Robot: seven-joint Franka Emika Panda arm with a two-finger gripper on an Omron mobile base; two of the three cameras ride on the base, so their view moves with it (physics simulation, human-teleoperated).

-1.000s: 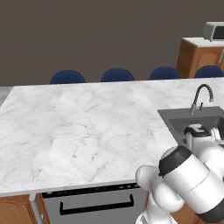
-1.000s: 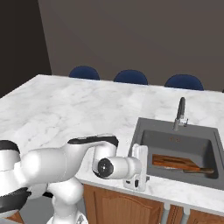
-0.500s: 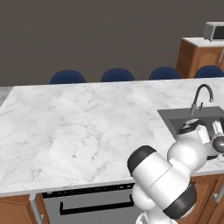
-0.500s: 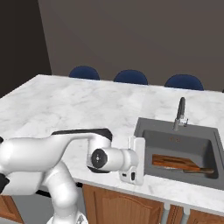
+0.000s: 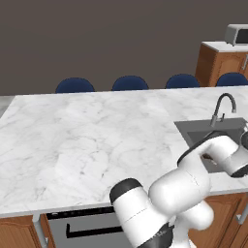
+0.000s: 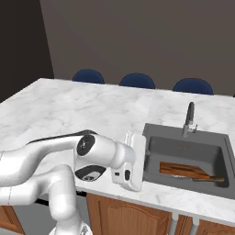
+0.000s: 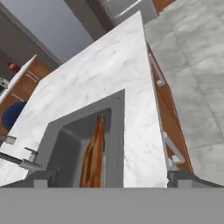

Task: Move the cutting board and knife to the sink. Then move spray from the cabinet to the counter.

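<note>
Broadly, a white marble-look table [image 6: 82,108] spans the simulated kitchen, with four blue chair backs [image 5: 130,83] lined along its far edge in the left base view. A dark grey sink [image 6: 188,151] is sunk into the table near the robot's right, a curved faucet [image 6: 188,120] rising at its back rim. The white arm bends low across the table's near edge, its hand beside the sink's left rim in the right base view, and the claw [image 7: 111,179] stands wide open, gripping nothing, its two tips apart at the bottom of the hand view above the basin. Inside the sink lies the cutting board [image 6: 183,169], a brown wooden slab resting on the basin floor. The knife [image 6: 209,179] lies at the board's right end, its dark handle toward the sink's right wall. A microwave [image 5: 237,34] sits on a wooden unit at far right.
</note>
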